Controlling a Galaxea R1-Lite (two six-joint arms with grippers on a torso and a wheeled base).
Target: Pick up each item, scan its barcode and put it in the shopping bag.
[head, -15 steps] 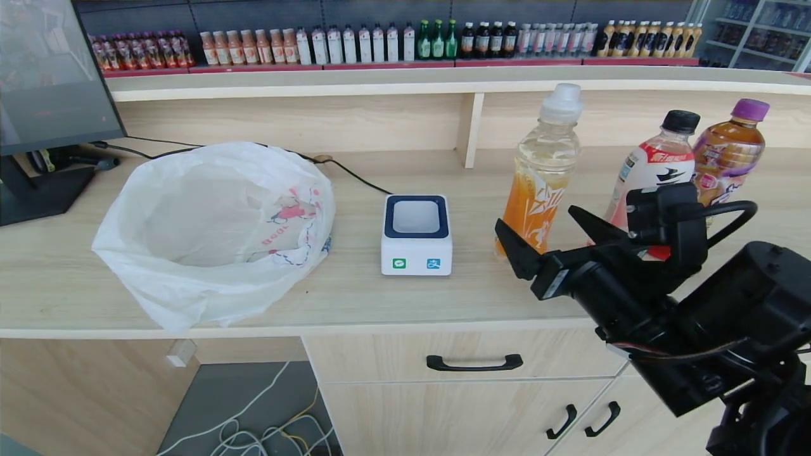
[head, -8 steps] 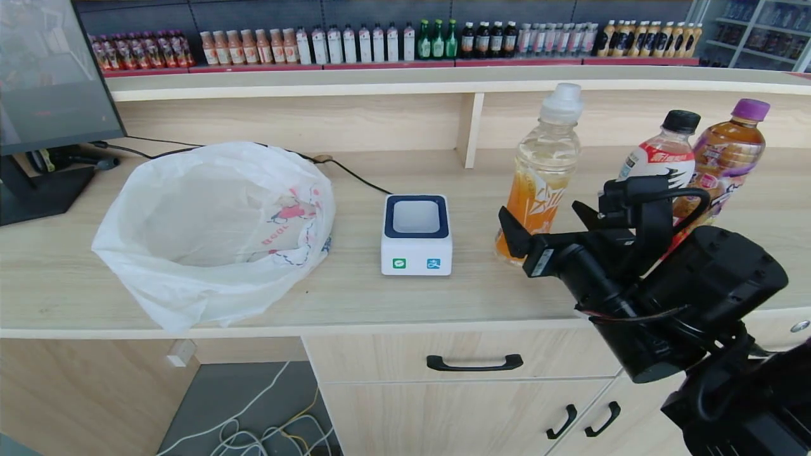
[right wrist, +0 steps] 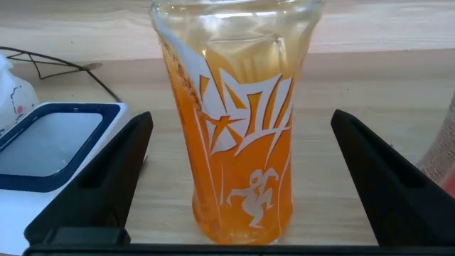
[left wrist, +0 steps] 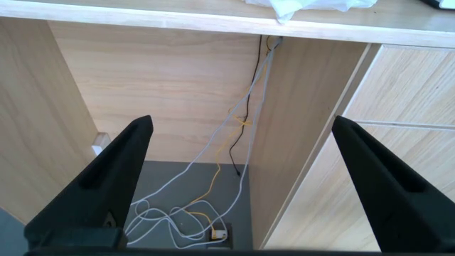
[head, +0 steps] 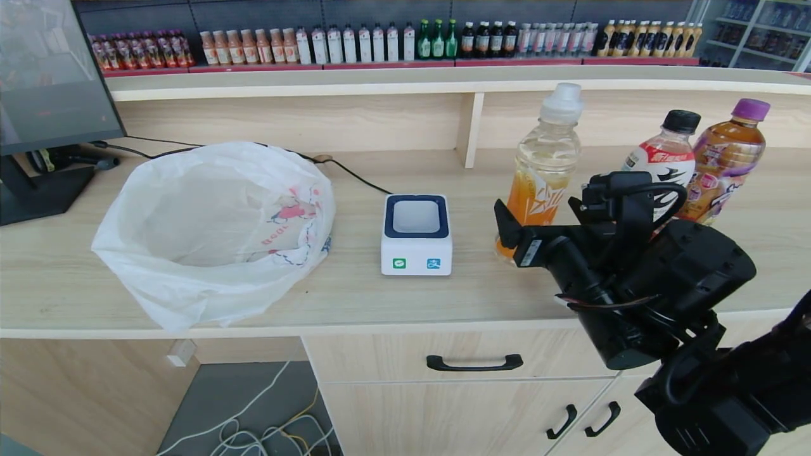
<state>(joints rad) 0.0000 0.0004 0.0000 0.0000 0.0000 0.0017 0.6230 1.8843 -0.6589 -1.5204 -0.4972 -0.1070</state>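
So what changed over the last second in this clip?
The right gripper moved forward over the counter toward the clear, white-capped bottle of orange drink; its open jaws now line up either side of it, not closed. Nothing was grasped or released. That bottle, the black-capped bottle, the purple-capped bottle, the white plastic shopping bag and the white box scanner stayed put.
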